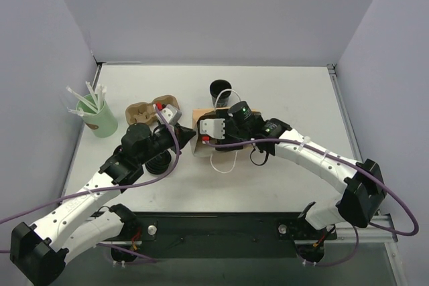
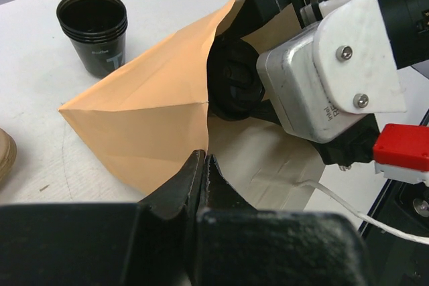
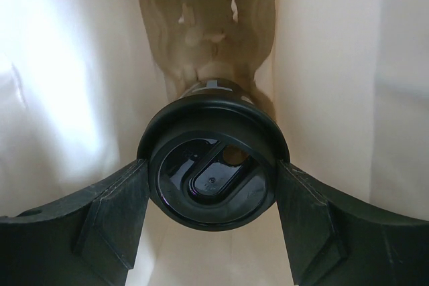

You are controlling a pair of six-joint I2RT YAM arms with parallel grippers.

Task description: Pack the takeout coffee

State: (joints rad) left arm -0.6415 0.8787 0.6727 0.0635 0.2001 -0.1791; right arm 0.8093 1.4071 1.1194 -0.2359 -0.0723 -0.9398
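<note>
The takeout coffee (image 3: 213, 172), a small black cup with a black lid, lies inside the brown paper bag (image 2: 151, 108). My right gripper (image 3: 213, 189) is shut on it, one finger against each side of the lid. Pale bag walls surround the cup on all sides. In the left wrist view my left gripper (image 2: 204, 159) is shut on the rim of the bag's mouth and holds it open, while the right wrist (image 2: 322, 65) reaches into the mouth. From above, the bag (image 1: 200, 145) stands upright at the table's middle, and the cup is hidden.
A stack of open black cups (image 1: 220, 90) stands just behind the bag. A cardboard cup carrier (image 1: 143, 111) and a mint-green cup of straws (image 1: 100, 120) are at the left. A squat ribbed black stack (image 1: 159, 164) sits under my left arm.
</note>
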